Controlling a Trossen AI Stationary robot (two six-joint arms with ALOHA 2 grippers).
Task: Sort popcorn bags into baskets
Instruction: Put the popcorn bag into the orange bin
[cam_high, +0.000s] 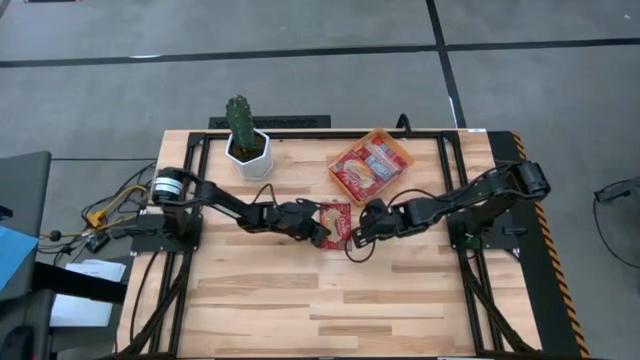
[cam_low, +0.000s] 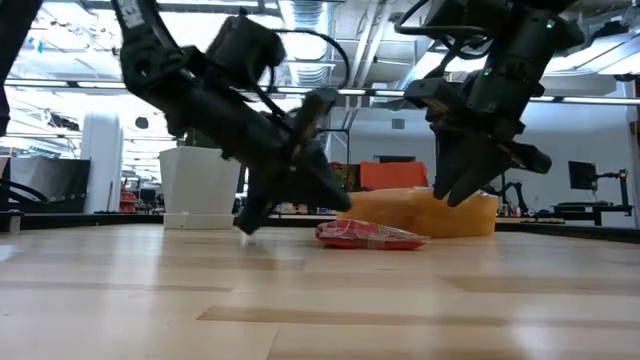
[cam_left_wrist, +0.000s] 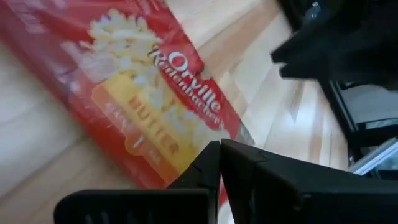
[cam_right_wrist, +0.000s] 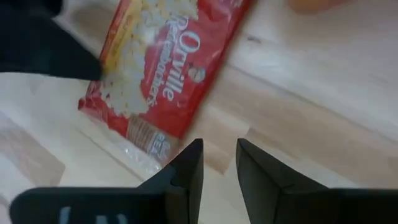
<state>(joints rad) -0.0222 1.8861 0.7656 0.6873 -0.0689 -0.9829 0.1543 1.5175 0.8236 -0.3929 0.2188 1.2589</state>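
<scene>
One red popcorn bag (cam_high: 335, 222) with a yellow butter panel lies flat on the wooden table, between both grippers (cam_low: 370, 236) (cam_left_wrist: 143, 106) (cam_right_wrist: 161, 68). My left gripper (cam_high: 320, 236) (cam_left_wrist: 219, 149) is shut, its tips at the bag's left long edge. My right gripper (cam_high: 357, 236) (cam_right_wrist: 219, 155) is narrowly open and hangs pointing down just above the table at the bag's right side (cam_low: 458, 195), touching nothing. The orange tray (cam_high: 408, 158) (cam_low: 440, 215) sits beyond the bag toward the far edge, with several red packets (cam_high: 368, 165) lying in it. My left gripper's shut fingertips (cam_left_wrist: 211, 163) stand over the bag's long edge (cam_left_wrist: 186, 168), coming slanting down from the table's left. Whether they touch the bag I cannot tell. The bag lies flat on the table.
A white pot with a green cactus (cam_high: 248, 150) (cam_low: 200, 185) stands at the far left of the table. Bare wood stretches across the whole near half (cam_high: 330, 310). Black frame rails run along the left and right sides.
</scene>
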